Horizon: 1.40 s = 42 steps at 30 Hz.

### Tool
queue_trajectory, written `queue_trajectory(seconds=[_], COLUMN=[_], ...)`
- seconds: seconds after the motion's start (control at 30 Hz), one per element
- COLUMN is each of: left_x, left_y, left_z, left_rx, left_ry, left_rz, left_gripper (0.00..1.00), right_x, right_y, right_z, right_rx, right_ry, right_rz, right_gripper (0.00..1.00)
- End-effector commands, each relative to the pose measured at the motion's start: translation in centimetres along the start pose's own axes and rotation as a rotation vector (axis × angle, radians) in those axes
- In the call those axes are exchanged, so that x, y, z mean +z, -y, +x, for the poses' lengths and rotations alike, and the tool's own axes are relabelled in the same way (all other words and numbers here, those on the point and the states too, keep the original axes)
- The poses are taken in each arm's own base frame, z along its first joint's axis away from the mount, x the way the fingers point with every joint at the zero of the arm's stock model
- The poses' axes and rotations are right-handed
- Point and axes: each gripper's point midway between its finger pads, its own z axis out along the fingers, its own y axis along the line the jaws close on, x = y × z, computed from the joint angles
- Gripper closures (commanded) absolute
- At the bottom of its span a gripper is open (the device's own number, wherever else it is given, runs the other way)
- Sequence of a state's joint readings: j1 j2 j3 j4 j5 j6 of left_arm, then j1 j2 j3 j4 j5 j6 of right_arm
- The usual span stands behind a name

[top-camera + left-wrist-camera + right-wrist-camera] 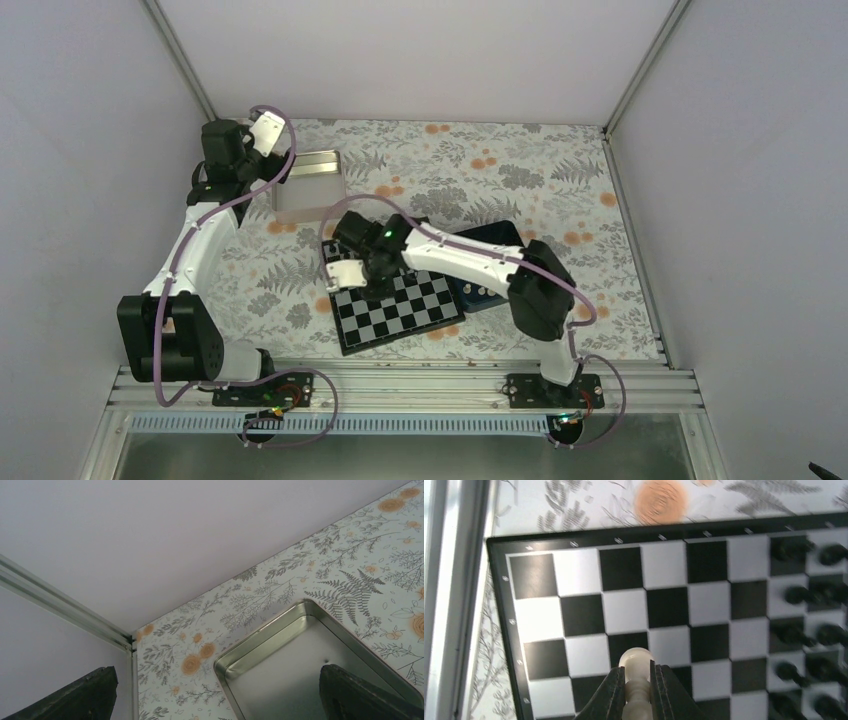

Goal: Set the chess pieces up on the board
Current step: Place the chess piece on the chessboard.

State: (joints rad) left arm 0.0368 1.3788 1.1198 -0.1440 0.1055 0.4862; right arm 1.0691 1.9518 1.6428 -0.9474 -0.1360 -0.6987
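Pinching a white chess piece [636, 661] between its fingers, the right gripper [638, 676] holds it over the board [669, 565]; the left gripper [215, 700] hangs spread wide above a metal tin [300, 645].

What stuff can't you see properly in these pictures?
Right wrist view: the white piece has its bottom hidden by the right hand and cut by the picture edge.
Right wrist view: the black pieces are blurred, kinds unreadable.
Top view: the right arm covers much of the far half of the board; pieces there are too small.
Left wrist view: the tin is cut off by the bottom edge.
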Motion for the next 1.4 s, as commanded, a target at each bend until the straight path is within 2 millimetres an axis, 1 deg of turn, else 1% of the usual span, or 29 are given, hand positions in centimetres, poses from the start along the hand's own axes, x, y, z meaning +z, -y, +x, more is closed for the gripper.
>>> queue_trajectory(seconds=[0.0,0.17,0.37,0.5,0.67,0.9,1.03,1.13,1.23,1.37], left_x=[-0.8,-1.1,-1.4,-1.4,-1.7,-1.7,-1.7,-1.7,-1.7,-1.7], left_y=[-0.8,-0.8,-0.8,-0.6,-0.5,-0.3,-0.3,-0.2,-0.1,-0.2], left_z=[-1.2,-1.5,-1.8,-1.6,-1.5,-1.5,-1.5,-1.3,-1.2,-1.1], left_rx=[0.005,0.003,0.000,-0.002,0.003,0.003,0.004,0.005,0.005,0.003], left_ry=[0.042,0.049,0.060,0.060,0.062,0.064,0.064,0.060,0.058,0.056], left_rz=[-0.025,-0.023,-0.016,-0.013,-0.014,-0.004,-0.003,-0.003,-0.001,-0.004], left_gripper=[0.00,0.00,0.00,0.00,0.00,0.00,0.00,0.00,0.00,0.00], right_x=[1.2,2.9,4.5,5.1,4.9,5.0,5.0,4.9,5.0,4.1], right_y=[-2.0,-3.6,-4.4,-4.3,-5.2,-7.6,-8.3,-8.4,-8.2,-7.6], right_z=[-2.3,-4.0,-4.8,-5.2,-5.6,-4.9,-4.7,-4.3,-3.2,-2.1], right_rx=[-0.060,-0.110,-0.135,-0.138,-0.151,-0.162,-0.161,-0.153,-0.141,-0.099], right_ry=[-0.001,-0.009,-0.025,-0.029,-0.019,-0.056,-0.064,-0.075,-0.101,-0.092], right_rz=[-0.045,-0.061,-0.075,-0.072,-0.100,-0.137,-0.144,-0.138,-0.118,-0.099], right_gripper=[0.91,0.91,0.91,0.90,0.90,0.90,0.90,0.90,0.90,0.90])
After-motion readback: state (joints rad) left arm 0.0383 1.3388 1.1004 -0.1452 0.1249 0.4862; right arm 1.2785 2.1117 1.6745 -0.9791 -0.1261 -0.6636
